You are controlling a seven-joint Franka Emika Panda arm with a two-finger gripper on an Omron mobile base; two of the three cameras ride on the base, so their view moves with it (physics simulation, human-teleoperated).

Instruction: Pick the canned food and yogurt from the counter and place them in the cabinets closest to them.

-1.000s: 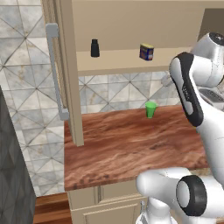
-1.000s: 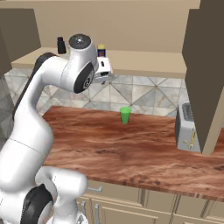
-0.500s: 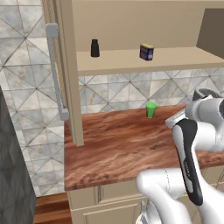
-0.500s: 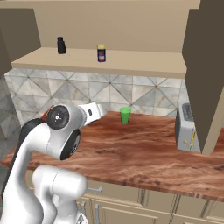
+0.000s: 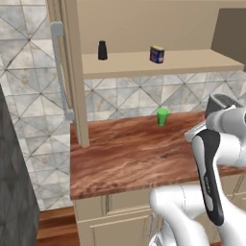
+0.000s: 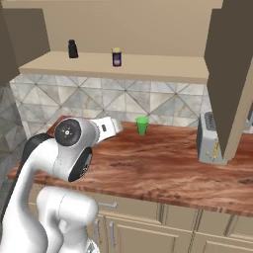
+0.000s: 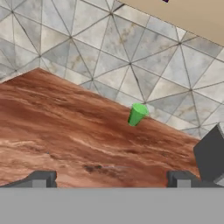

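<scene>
We've got the gripper (image 7: pixel 109 177) low over the counter (image 5: pixel 125 158), jaws wide, empty; can (image 5: pixel 156 54) on the shelf (image 5: pixel 192 61).

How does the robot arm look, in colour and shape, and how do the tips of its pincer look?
The arm is glossy white, built of rounded, thick segments, with round dark joint caps and a long dark strip along one link. The pincer has two small, blocky, dark grey tips. No cables are visible.

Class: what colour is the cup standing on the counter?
Bright green. The cup shows best in the hand view.
</scene>
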